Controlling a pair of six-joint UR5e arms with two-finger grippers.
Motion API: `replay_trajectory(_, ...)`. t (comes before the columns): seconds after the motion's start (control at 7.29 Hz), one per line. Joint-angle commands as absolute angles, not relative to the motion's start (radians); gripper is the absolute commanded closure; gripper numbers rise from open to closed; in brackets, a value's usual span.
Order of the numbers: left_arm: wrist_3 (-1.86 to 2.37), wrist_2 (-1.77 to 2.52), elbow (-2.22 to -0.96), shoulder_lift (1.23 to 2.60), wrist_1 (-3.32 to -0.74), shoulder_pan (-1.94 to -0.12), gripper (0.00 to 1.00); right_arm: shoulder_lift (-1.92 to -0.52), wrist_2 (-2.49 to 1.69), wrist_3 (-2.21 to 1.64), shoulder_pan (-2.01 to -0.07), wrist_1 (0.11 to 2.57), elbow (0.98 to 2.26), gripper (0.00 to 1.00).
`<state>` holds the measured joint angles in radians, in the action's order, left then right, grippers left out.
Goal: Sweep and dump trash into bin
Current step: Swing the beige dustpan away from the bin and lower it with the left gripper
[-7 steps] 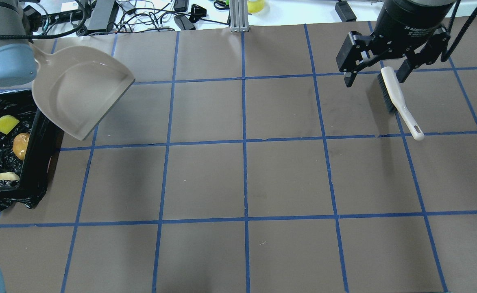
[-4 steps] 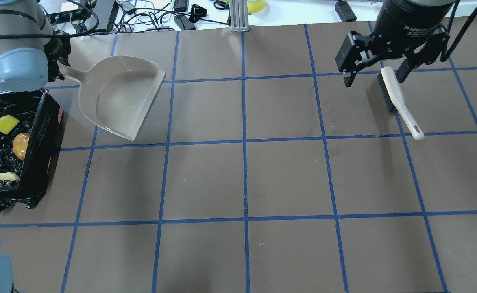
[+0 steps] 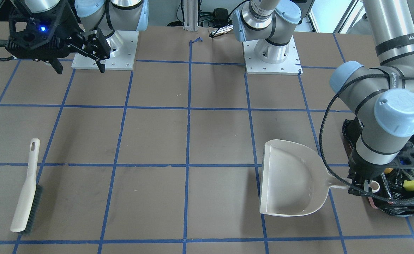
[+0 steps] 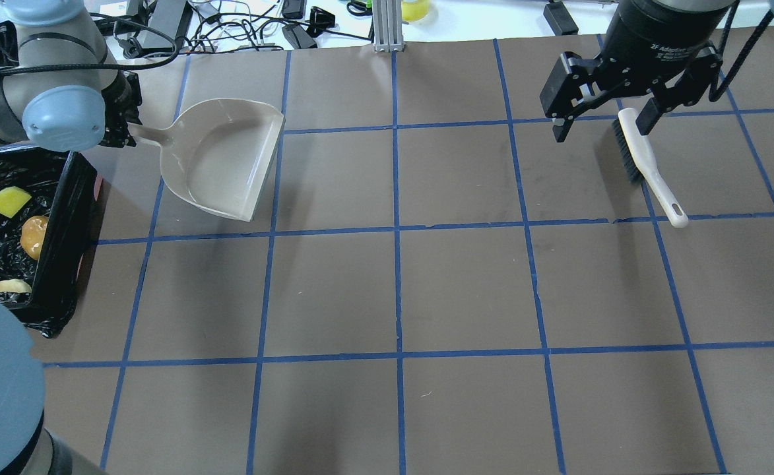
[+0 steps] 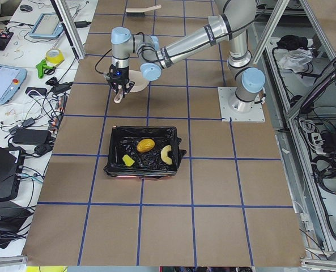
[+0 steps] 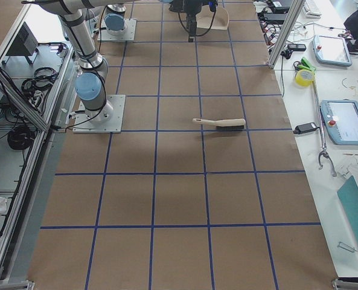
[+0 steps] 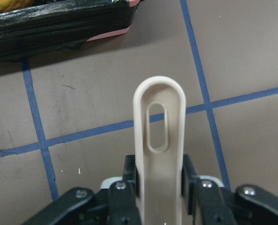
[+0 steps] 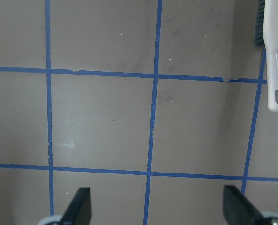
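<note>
We are recording the left gripper (image 7: 158,180) clamping the flat handle of the beige dustpan (image 4: 225,161). Its jaws are narrowed onto both edges of the handle, just below the hanging slot.

In the overhead view the dustpan's long axis is running from the handle at 9 o'clock to the open lip at about 4 o'clock. The mouth is therefore facing away from the bin (image 4: 63,218). The bin is lying at 7 o'clock from these jaws, near but apart. In the left wrist view its black-lined wall is showing at 11 o'clock, beyond the handle tip.

We are finding the pan empty. All three pieces of trash are sitting inside the bin: the yellow sponge wedge (image 4: 5,200), the golden-brown lump (image 4: 32,237) and the tan bread piece (image 4: 5,286). We cannot tell whether the pan's underside is touching the table.

The right gripper (image 4: 601,128) is hanging with its jaws spread wide and holding nothing, off to one side of the hand brush (image 4: 647,165). The brush is lying on the table with its axis from 11 o'clock to 5 o'clock, well apart from the dustpan.

We are judging the dumping complete, with only the setting down of the dustpan left to do. The left arm is the nearer one and is already holding the pan. With the lip pointing to 4 o'clock and the bin at 7 o'clock, we are judging that a straight lowering would keep clear of the bin wall.
</note>
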<state>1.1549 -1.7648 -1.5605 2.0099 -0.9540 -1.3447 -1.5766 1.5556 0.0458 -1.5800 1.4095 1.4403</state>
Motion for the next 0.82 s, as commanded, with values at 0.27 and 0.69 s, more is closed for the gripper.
replay_trajectory(0.27, 1.301, -1.766, -1.531, 2.104, -0.948, -1.39, 1.0, -1.574, 1.555, 0.037, -1.58, 1.451, 1.44, 0.0)
replay_trajectory(0.69, 1.308, -1.766, -1.505, 2.144, -0.946, -1.394, 1.0, -1.577, 1.557, 0.038, -1.578, 1.451, 1.442, 0.0)
